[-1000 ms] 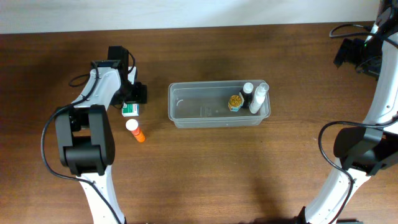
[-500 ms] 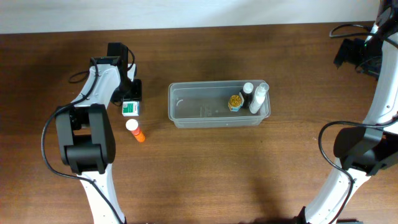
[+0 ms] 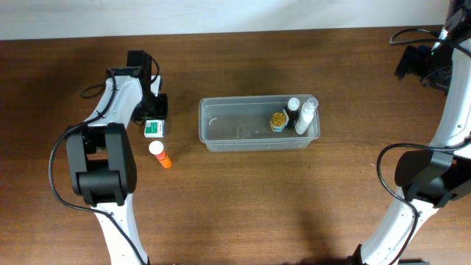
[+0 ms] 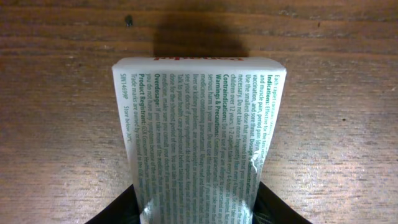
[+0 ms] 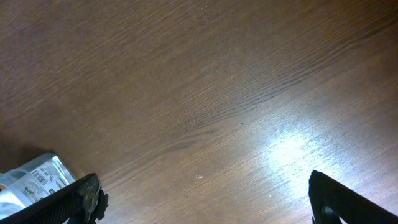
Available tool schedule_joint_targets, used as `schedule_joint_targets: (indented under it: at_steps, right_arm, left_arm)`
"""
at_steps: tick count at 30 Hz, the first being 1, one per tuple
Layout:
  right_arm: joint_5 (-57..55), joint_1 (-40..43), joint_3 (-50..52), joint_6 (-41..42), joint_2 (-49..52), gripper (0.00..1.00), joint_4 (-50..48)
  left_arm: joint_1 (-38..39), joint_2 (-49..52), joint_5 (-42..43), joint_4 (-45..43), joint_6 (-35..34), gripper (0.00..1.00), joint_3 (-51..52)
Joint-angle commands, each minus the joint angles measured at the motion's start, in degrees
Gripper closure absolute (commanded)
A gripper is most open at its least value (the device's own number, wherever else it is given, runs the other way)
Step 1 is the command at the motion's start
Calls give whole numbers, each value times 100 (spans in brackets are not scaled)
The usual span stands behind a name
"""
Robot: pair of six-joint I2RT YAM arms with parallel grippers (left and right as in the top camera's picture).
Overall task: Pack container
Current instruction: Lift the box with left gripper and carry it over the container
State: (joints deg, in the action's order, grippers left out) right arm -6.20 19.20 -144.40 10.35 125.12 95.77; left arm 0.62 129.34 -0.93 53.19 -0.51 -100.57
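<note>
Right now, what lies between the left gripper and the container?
Only bare table, seen overhead. The left gripper flanks the box; the orange bottle lies off the line to the container.

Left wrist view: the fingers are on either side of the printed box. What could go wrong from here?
1. The left gripper seems to grip the box only at its near end, so it may pivot or slip on lifting.
2. The orange bottle lies close by; a low swing could set it rolling.
3. The small bottles crowd the container's right end; a drop there might topple them.
</note>
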Motion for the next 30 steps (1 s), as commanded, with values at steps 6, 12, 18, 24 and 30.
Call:
schedule_joint_targets:
  at_steps: [6, 12, 18, 24, 30]
  right_arm:
    - [-52, 33, 24, 22, -197, 2, -17]
    - [-52, 33, 24, 22, -197, 2, -20]
    - [-52, 33, 24, 22, -197, 2, -20]
    - [-52, 33, 24, 22, -197, 2, -17]
    - [-52, 33, 24, 22, -197, 2, -20]
  left_arm:
    - [-20, 83, -37, 726, -13, 55, -1344]
    - [15, 83, 142, 1950, 107, 55, -3038]
    - [136, 83, 953, 2903, 835, 56, -3982]
    - [433, 83, 1427, 3355, 1357, 59, -4345]
    - [1023, 83, 1425, 3709, 1812, 59, -4352]
